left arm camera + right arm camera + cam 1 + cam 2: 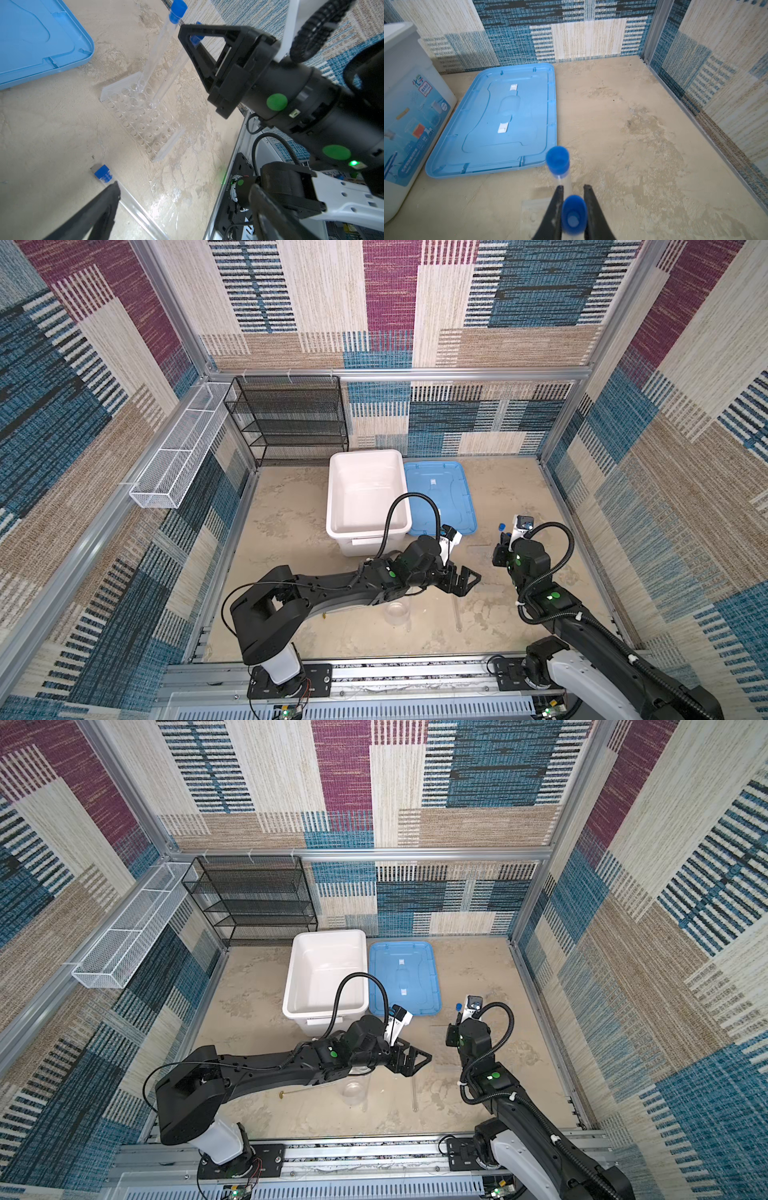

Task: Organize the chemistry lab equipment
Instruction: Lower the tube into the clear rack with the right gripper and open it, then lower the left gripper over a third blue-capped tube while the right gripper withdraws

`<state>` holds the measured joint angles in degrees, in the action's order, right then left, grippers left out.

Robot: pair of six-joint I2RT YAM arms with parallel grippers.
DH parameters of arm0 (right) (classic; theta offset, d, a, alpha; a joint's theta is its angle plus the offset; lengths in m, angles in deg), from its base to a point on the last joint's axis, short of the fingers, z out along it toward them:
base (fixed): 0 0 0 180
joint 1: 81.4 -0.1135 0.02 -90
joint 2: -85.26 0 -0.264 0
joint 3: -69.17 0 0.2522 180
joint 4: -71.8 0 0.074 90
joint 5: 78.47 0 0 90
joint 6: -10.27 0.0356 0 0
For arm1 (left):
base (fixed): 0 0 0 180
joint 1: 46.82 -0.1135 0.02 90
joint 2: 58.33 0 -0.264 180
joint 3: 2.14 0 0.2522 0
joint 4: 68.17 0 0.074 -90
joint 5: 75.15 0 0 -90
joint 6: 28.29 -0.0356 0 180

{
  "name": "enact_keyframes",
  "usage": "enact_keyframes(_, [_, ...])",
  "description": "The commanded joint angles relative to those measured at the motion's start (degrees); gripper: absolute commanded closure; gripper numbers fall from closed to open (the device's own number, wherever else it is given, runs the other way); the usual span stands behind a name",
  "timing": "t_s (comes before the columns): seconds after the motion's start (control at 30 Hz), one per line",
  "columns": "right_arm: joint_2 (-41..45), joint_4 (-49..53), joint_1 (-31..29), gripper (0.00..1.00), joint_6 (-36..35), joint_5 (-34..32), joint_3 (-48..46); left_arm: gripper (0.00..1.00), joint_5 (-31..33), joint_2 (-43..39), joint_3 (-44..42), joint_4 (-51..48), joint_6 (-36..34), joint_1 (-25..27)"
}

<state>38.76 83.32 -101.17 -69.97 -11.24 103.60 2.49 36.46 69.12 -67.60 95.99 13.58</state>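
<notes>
The clear tube rack lies on the table. One blue-capped test tube stands in it. My right gripper is shut on a second test tube, holding it upright with its lower end at the rack's holes. A third test tube lies flat on the table beside one finger of my open left gripper. In both top views the left gripper hovers left of the right gripper. A clear beaker and a thin metal rod lie under the left arm.
The big white bin stands open at mid table, with its blue lid flat to its right. A black mesh shelf stands against the back wall. A white mesh basket hangs on the left wall.
</notes>
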Motion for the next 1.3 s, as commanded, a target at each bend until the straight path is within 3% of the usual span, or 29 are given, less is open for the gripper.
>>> enact_keyframes(0.0, [0.1,-3.1,-0.8,0.85,-1.6,-1.1,-0.7,0.01,-0.6,0.0,-0.1,1.9,0.5,-0.3])
enact_keyframes(0.33, [-1.2,-6.2,-1.0,0.84,-1.0,-0.6,-3.1,0.01,-1.7,0.4,-0.5,2.2,1.0,-1.1])
enact_keyframes(0.47, [0.1,-5.7,-1.0,0.66,-0.3,-0.7,-3.3,0.01,-1.6,0.2,-0.5,1.8,0.8,-1.2])
enact_keyframes(0.8, [4.9,0.8,-1.0,0.32,3.8,-1.5,0.0,0.01,0.8,-2.0,1.0,-3.8,-0.9,-0.9])
enact_keyframes(0.93, [8.7,5.2,-1.0,0.01,7.7,-3.1,2.3,0.01,3.5,-4.5,1.4,-7.4,-2.4,-0.6])
enact_keyframes(1.1, [10.7,11.2,-1.0,0.01,12.5,-1.2,7.7,0.01,5.2,-5.5,6.8,-19.4,-6.0,-0.6])
enact_keyframes(1.27, [8.9,20.5,-1.0,0.01,15.1,8.8,16.9,0.02,5.0,-2.0,13.1,-31.2,-8.9,0.0])
